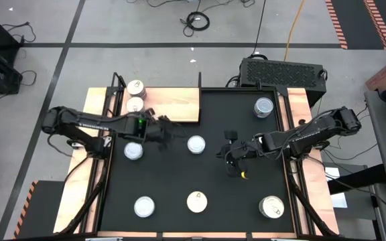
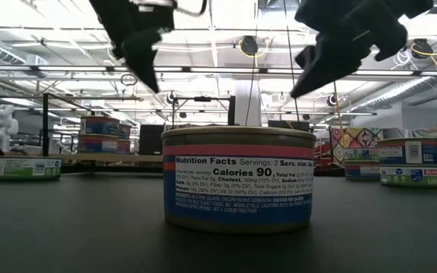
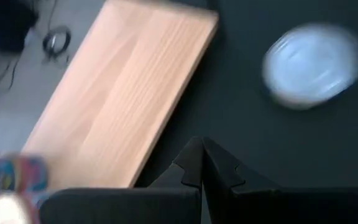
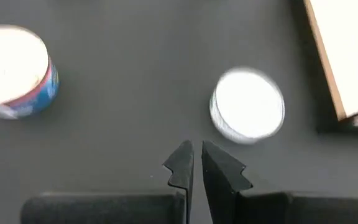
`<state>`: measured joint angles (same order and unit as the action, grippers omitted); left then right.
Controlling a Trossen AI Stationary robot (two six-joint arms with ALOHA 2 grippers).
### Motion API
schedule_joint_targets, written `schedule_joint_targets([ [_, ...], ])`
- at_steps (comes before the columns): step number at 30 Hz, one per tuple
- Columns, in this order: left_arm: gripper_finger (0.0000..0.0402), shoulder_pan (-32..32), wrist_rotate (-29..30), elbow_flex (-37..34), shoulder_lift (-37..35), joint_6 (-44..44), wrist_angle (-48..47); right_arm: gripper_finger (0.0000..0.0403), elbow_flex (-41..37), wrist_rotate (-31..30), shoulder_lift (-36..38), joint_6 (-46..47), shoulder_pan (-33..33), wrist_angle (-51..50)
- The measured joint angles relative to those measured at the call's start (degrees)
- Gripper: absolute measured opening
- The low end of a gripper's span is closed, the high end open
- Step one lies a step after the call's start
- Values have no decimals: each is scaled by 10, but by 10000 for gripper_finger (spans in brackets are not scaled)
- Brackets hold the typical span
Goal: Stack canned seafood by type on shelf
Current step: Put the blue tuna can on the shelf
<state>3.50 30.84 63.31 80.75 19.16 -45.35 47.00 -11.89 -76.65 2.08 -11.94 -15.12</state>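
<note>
The shelf [image 1: 173, 104], a pale wood board, lies at the mat's far left. Two stacks of two tins [image 1: 136, 96] stand on its left end. Several more tins stand on the black mat: a whitish one [image 1: 196, 144] in the middle, a grey one [image 1: 134, 150] at the left, one [image 1: 265, 107] at the far right, and three along the near edge [image 1: 197, 201]. My left gripper [image 1: 171, 132] hovers shut and empty above the mat, just near of the shelf [image 3: 123, 93], between the two middle tins. My right gripper [image 1: 232, 163] hangs shut and empty to the right of the whitish tin [image 4: 247, 106].
Narrow wooden strips [image 1: 96, 114] and black frame rails flank the mat on both sides. A black box [image 1: 283, 70] stands behind the table's far right corner. The nearest tin [image 2: 237, 178] fills the middle of the low view, with both grippers high above it.
</note>
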Motion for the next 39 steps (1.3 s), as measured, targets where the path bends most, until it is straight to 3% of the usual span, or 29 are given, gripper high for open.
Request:
schedule_joint_targets([
  [4, 3, 58, 43, -15, -1, -7, 89, 27, 33, -2, 10, 57, 0, -113],
  [9, 3, 104, 70, -113, 0, -117, 338, 27, 87, -3, 23, 152, 0, -277],
  [14, 3, 109, -20, -236, 8, -261, 643, 27, 151, -3, 22, 270, -2, -472],
  [18, 3, 100, -108, -264, 22, -326, 819, 27, 174, 1, 20, 367, -7, -582],
  [22, 3, 100, -134, -226, 63, -397, 839, 27, 175, 1, 20, 456, -24, -667],
  [27, 27, 99, -133, -126, 162, -499, 833, 27, 175, 0, 20, 553, -62, -724],
  [32, 76, 75, -127, 30, 286, -578, 799, 27, 169, -4, 20, 628, -105, -736],
  [35, 108, 53, -130, 145, 356, -565, 707, 27, 140, -59, 30, 686, -132, -749],
  [39, 142, 27, -183, 292, 447, -560, 589, 16, 64, -92, 79, 760, -135, -746],
])
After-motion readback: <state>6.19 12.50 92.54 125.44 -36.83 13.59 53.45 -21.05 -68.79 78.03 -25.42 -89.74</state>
